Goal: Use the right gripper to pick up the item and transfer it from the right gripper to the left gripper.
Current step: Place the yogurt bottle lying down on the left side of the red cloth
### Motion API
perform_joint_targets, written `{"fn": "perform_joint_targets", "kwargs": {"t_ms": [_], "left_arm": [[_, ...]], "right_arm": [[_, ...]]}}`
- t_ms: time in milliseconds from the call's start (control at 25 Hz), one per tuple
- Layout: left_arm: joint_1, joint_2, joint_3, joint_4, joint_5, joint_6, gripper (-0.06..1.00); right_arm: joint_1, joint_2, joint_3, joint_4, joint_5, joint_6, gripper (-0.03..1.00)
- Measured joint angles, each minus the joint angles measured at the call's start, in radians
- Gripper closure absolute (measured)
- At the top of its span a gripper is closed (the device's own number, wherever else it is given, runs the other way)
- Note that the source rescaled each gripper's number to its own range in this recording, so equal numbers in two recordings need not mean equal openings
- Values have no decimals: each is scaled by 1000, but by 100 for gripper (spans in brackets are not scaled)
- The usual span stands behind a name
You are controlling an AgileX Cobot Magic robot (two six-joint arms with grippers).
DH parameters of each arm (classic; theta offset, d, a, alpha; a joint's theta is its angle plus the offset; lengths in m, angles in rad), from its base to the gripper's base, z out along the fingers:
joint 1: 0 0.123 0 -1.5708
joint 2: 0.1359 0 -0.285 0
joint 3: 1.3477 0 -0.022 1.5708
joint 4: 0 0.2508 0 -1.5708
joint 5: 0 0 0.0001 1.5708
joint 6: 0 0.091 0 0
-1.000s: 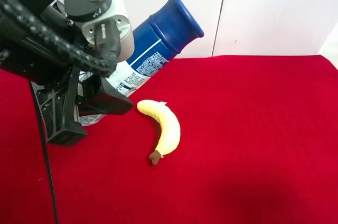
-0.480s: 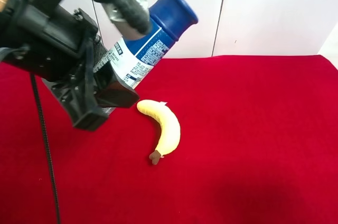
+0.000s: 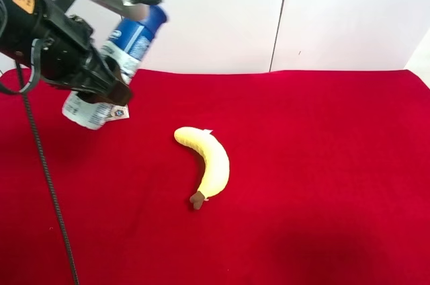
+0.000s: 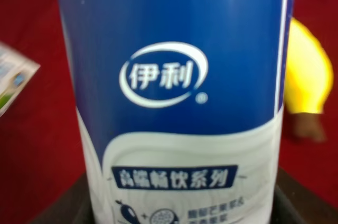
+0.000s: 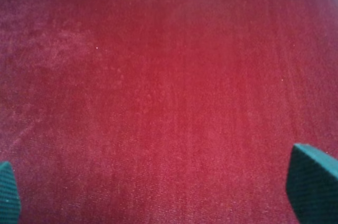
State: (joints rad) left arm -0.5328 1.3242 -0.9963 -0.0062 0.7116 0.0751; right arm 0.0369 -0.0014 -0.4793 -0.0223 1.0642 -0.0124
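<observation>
- Exterior high: my left tool [image 3: 101, 82] clenches the bottle [image 3: 132, 37], tilted, aloft above the surface [image 3: 302, 164].
- Right wrist: my right tool [image 5: 161, 184] gapes wide, nothing between its tips.
- Left wrist: the bottle sits between my left tool's sides; the handover looks complete.

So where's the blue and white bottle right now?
In the exterior high view the bottle is at the upper left, held tilted above the red cloth by the left gripper, up and left of the banana.
</observation>
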Motion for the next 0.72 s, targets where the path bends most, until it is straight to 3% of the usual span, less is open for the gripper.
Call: {"fn": "perform_joint_targets", "kwargs": {"t_ms": [440, 720], "left_arm": [[324, -1, 346, -137, -142, 84, 88], [519, 59, 395, -214, -176, 138, 88]], "right_arm": [[0, 0, 0, 0, 0, 0, -3], [0, 0, 0, 0, 0, 0, -3]]}}
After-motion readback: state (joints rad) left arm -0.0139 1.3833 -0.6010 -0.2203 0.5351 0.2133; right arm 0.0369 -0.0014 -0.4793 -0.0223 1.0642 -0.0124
